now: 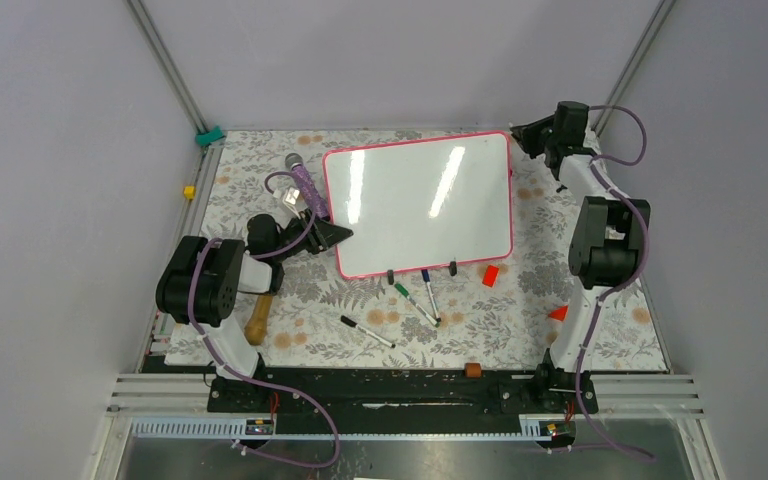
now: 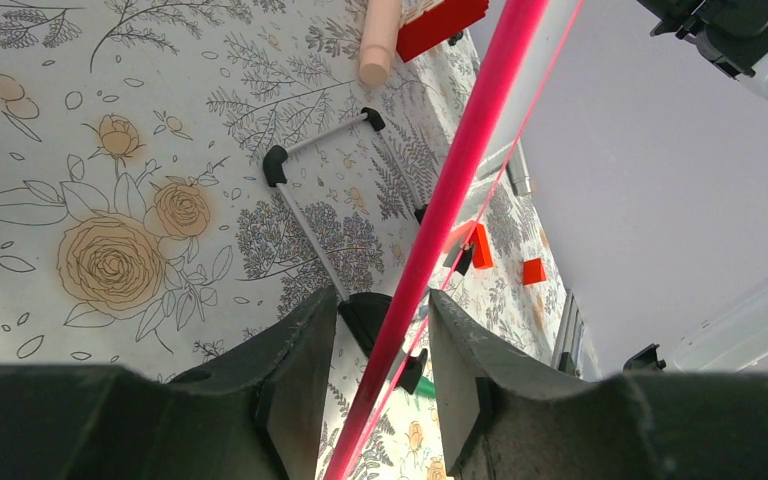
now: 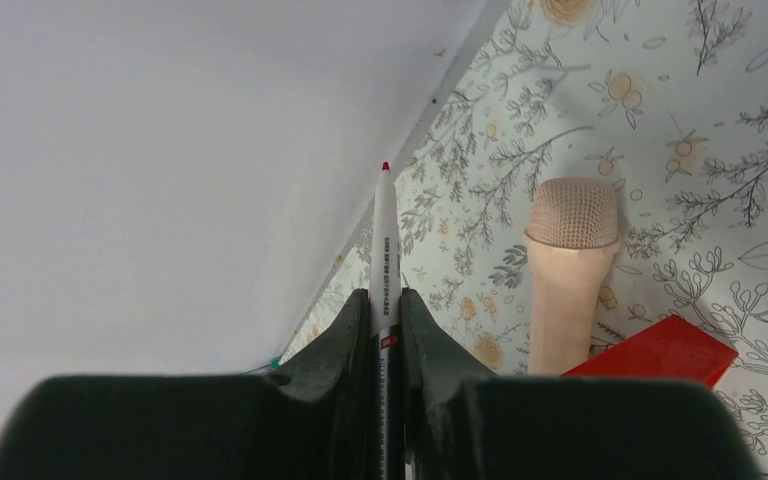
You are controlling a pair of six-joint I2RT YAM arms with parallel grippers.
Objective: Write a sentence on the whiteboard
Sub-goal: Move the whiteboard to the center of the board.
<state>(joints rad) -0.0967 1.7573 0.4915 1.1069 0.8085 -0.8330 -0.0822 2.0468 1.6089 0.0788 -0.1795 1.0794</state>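
The whiteboard (image 1: 420, 205) is propped on a stand in the middle of the table, white and glossy with a pink-red frame. Only glare shows on its face; no sentence is in view. My left gripper (image 1: 338, 234) is at the board's near-left edge. In the left wrist view the pink frame (image 2: 460, 170) runs between its open jaws (image 2: 382, 305), with a gap on each side. My right gripper (image 1: 522, 130) hovers at the far right corner of the board. It is shut on a white marker (image 3: 384, 230) whose red tip points ahead of the fingers (image 3: 385, 295).
Green (image 1: 407, 297), blue (image 1: 429, 290) and black (image 1: 365, 331) markers lie in front of the board. A red block (image 1: 491, 275), a red wedge (image 1: 558, 313), a wooden handle (image 1: 257, 320) and a purple microphone (image 1: 302, 175) lie around it. Grey walls close the table in.
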